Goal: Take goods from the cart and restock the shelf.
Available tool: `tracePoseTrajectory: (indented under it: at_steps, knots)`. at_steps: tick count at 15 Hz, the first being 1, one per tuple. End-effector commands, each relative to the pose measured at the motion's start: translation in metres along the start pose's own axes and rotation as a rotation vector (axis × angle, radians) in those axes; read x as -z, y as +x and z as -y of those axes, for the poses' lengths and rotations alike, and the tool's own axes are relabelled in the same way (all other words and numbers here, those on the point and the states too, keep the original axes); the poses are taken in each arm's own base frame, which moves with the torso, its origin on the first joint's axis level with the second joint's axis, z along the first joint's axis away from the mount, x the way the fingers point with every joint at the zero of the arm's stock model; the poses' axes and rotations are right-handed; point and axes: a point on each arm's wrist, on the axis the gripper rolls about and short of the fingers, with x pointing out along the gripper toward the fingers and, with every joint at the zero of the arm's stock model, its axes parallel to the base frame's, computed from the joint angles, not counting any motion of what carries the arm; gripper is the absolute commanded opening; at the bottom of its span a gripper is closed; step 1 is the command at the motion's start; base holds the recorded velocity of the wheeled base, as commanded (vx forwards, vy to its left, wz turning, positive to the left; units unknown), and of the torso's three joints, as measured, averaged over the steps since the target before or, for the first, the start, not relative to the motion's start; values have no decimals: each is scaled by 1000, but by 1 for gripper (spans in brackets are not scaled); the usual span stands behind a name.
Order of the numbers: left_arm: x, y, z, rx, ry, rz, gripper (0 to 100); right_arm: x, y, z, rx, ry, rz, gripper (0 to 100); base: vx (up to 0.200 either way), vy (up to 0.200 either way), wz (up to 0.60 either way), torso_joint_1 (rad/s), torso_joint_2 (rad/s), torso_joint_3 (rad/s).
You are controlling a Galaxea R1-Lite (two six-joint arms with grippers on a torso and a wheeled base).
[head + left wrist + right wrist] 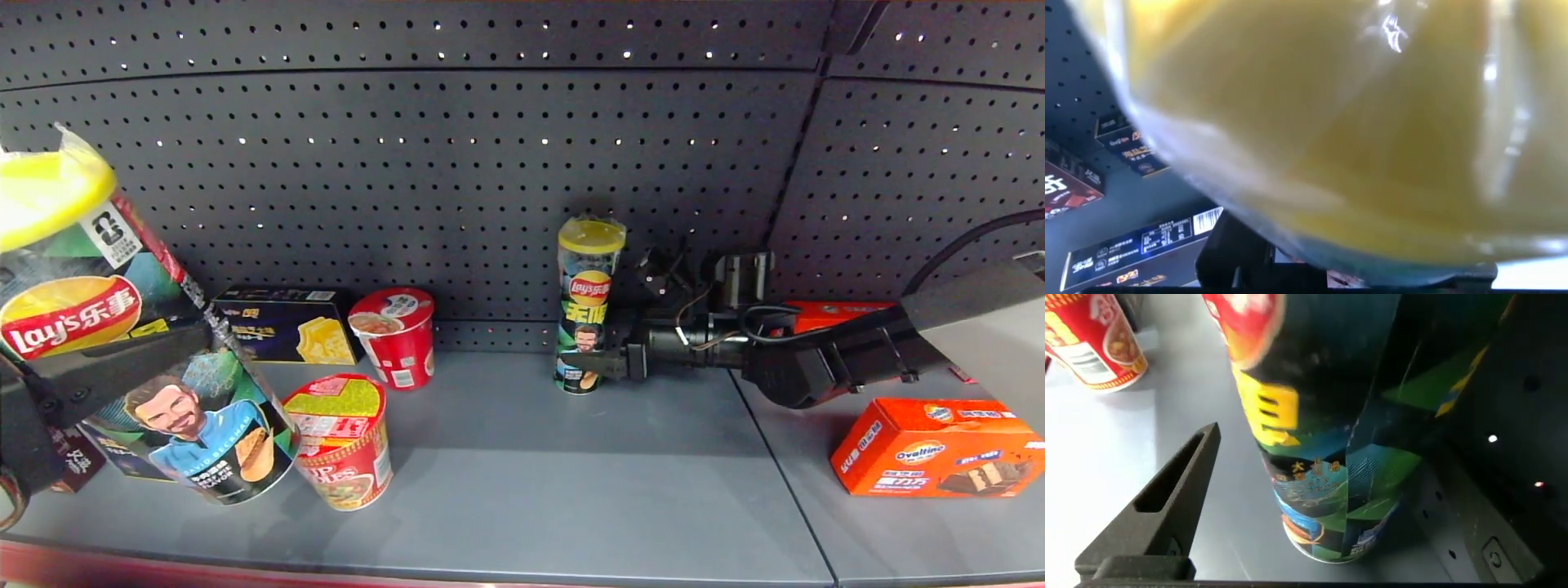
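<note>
we judge both chip cans to be light, stiff paperboard tubes with a slick printed skin. a hold across the round wall at mid-body suits them, and a gentle one, since the wall could dent and the plastic lid could pop. the left gripper has its fingers clamped on the tilted chip can, which leans at the left end of the shelf just beside a cup noodle. we cannot tell whether its base touches the shelf, and its yellow lid sits right against the left wrist camera. the right gripper has its fingers apart around the lower body of the upright chip can, which stands on the shelf near the pegboard back. the near finger lies just beside the can's wall, not touching. both cans look alike: yellow lid, dark green-and-black wrap, red-and-yellow logo, a printed figure low down.
</note>
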Motion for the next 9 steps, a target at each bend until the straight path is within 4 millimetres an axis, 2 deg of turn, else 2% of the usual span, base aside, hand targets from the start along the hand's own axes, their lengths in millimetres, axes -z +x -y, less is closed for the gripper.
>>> tracePoseTrajectory:
  at_steps: [1,6,7,9]
  knots:
    - [0,0,0,0,0,-1,0,6,4,2,-4,5,-6,100,0,0,0,0,0,0]
    - [0,-1,0,-2,0,0,0,12,14,3,-18,6,-8,100,0,0,0,0,0,0]
    - [0,-1,0,-2,0,0,0,11,15,3,-22,5,-6,0,0,0,0,0,0,0]
    - [0,-1,0,-2,0,3,0,9,17,0,-27,6,-6,0,0,0,0,0,0,0]
